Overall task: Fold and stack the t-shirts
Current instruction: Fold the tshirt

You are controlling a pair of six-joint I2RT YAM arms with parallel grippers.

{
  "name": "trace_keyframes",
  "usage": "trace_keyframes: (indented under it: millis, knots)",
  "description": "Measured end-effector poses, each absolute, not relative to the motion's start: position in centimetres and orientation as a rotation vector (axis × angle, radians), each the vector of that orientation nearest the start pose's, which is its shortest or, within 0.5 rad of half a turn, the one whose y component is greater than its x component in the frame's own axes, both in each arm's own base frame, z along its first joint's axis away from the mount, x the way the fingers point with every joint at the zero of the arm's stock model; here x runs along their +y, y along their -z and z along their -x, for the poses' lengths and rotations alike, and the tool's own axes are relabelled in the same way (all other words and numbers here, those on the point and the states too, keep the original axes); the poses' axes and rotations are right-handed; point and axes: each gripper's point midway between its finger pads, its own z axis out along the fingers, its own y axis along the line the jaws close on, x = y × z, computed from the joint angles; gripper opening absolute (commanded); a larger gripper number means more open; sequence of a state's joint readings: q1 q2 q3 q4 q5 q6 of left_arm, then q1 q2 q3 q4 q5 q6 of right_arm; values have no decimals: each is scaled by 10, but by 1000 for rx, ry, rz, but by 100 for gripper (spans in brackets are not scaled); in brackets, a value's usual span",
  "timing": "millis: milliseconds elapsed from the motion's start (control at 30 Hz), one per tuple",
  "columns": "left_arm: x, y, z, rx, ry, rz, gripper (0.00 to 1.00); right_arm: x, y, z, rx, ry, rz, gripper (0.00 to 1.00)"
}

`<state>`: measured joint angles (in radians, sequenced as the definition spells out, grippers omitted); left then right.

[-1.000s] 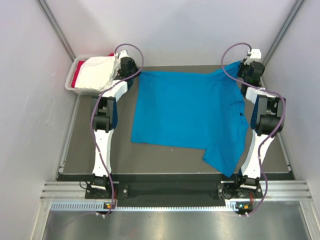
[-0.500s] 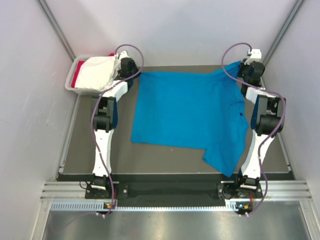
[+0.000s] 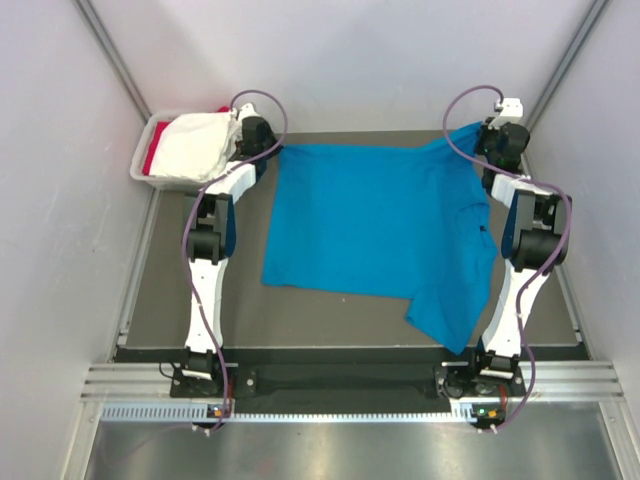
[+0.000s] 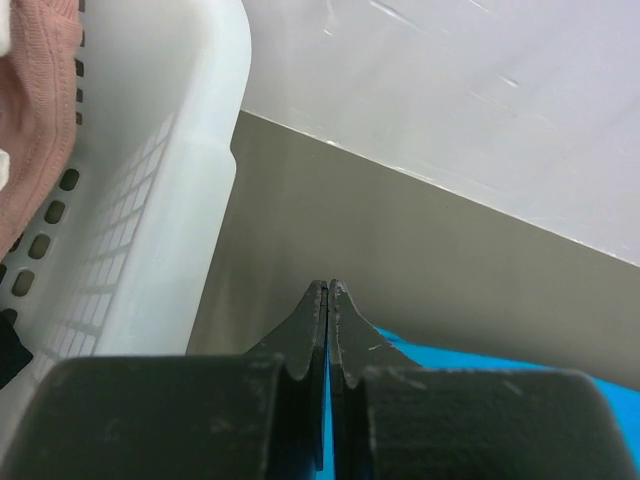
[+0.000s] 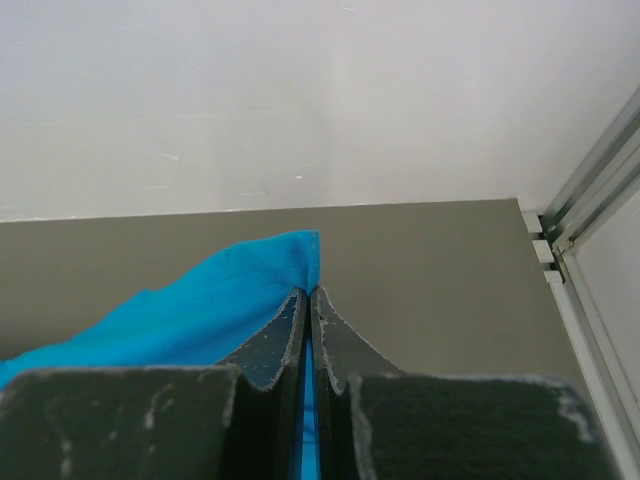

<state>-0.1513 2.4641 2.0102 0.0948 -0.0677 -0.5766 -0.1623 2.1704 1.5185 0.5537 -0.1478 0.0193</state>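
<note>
Top external: the blue t-shirt (image 3: 370, 220) is clamped at its upper-frame corners by the left gripper (image 3: 276, 150) and right gripper (image 3: 476, 132); equal tension is advised.

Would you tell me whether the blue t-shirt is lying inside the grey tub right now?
No, the blue t-shirt lies spread across the table, outside the tub.

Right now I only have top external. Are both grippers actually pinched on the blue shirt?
Observer: In the right wrist view, the right gripper is shut on the blue t-shirt, with a corner poking past the tips.
Operator: Left?
Observer: Yes, the left gripper is shut too, with a blue strip showing between its jaws.
Operator: Tub clearance?
Observer: The tub wall stands to the left of the left gripper, not touching it.
</note>
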Motion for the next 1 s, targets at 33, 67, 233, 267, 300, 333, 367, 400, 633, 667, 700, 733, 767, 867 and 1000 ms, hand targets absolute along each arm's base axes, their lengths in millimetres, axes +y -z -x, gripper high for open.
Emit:
trace_keyframes:
  millis: [33, 67, 233, 267, 300, 333, 367, 400, 633, 667, 700, 733, 767, 867, 1000]
  knots:
    - [-116, -105, -685, 1897, 422, 456, 0, -78, -165, -638, 1668, -15, -39, 0]
    - [-116, -105, -685, 1897, 424, 455, 0, -78, -165, -638, 1668, -15, -39, 0]
    - [-119, -101, -684, 1897, 443, 442, 0, -77, -158, -631, 1679, -15, -41, 0]
    - [-120, -99, -683, 1897, 446, 440, 0, -76, -157, -629, 1680, -15, -41, 0]
    - [-120, -95, -682, 1902, 446, 440, 0, -76, -155, -627, 1683, -16, -42, 0]
    - [-121, -92, -680, 1903, 452, 435, 0, -76, -153, -624, 1687, -16, -43, 0]
    - [-123, -88, -678, 1909, 457, 430, 0, -77, -152, -622, 1690, -14, -45, 0]
    - [-125, -86, -676, 1912, 462, 425, 0, -78, -152, -620, 1690, -15, -45, 0]
    - [-125, -88, -662, 1916, 480, 411, 0, -82, -165, -607, 1670, -12, -45, 0]
    - [-124, -90, -661, 1912, 480, 411, 0, -82, -167, -605, 1669, -12, -45, 0]
    - [-122, -92, -659, 1908, 480, 412, 0, -82, -171, -602, 1663, -9, -37, 0]
    - [-121, -93, -658, 1906, 481, 411, 0, -82, -174, -599, 1658, -5, -29, 0]
    - [-121, -94, -656, 1904, 483, 411, 0, -81, -177, -596, 1655, -2, -23, 0]
    - [-119, -97, -650, 1899, 484, 410, 0, -80, -184, -587, 1640, 8, -4, 0]
    - [-117, -100, -643, 1894, 495, 401, 0, -78, -183, -576, 1640, 12, 5, 0]
